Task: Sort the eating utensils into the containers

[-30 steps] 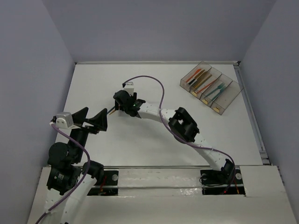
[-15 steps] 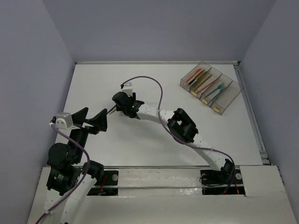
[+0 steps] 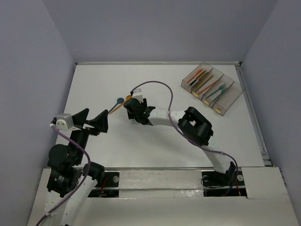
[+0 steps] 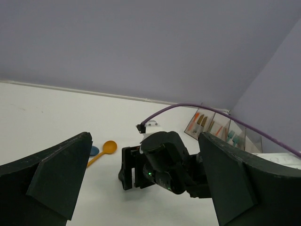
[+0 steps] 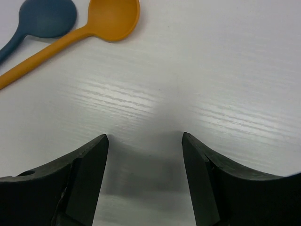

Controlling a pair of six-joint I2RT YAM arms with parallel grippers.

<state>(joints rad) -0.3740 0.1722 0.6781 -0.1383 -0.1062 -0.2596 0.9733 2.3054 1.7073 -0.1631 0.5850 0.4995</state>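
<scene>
An orange spoon [image 3: 128, 97] and a dark blue spoon [image 3: 120, 100] lie side by side on the white table, handles pointing down-left. In the right wrist view the orange bowl [image 5: 114, 16] and the blue bowl [image 5: 47, 18] lie just beyond my right gripper [image 5: 145, 139], which is open, empty and low over the table. From above, the right gripper [image 3: 131, 107] is just right of the spoons. The containers [image 3: 229, 98] stand at the back right, holding chopsticks, knives and teal forks [image 3: 220, 89]. My left gripper [image 3: 91, 118] is open, empty and raised.
The left wrist view shows the right gripper [image 4: 129, 167], the orange spoon [image 4: 109, 147] and the containers [image 4: 216, 127] far right. The right arm's purple cable [image 3: 160, 87] loops over the table. Grey walls close in the table on three sides.
My right gripper has moved to the right and back from the spoons, which now show uncovered. It holds nothing. The left arm has not moved.
</scene>
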